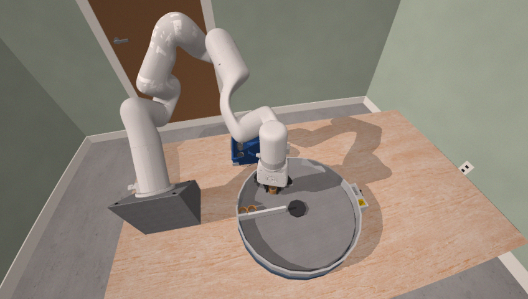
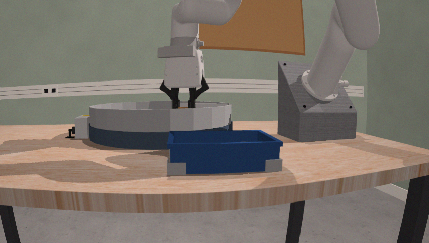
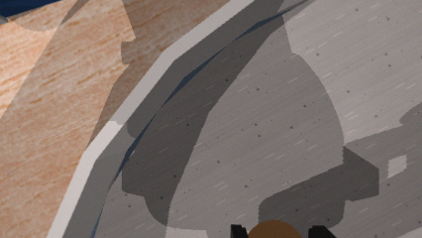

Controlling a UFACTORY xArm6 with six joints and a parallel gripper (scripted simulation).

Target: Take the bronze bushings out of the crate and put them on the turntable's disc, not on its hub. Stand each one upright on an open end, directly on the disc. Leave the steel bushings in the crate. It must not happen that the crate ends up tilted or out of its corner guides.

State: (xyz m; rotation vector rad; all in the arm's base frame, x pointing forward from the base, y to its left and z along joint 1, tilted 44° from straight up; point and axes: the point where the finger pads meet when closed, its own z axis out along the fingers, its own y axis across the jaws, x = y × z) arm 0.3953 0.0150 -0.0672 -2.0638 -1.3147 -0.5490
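My gripper is shut on a bronze bushing, held upright inside the turntable's rim, over the back left of the grey disc. Whether the bushing touches the disc is hard to tell. Two more bronze bushings, a left one and a right one, stand side by side on the disc behind the white bar, near the left rim. The dark hub is at the centre. The blue crate holds steel bushings; the arm hides its right part.
The turntable's raised rim surrounds the disc. A white bar runs from the left rim toward the hub. A control box sits outside the right rim. The grey arm base stands left of the turntable in the top view.
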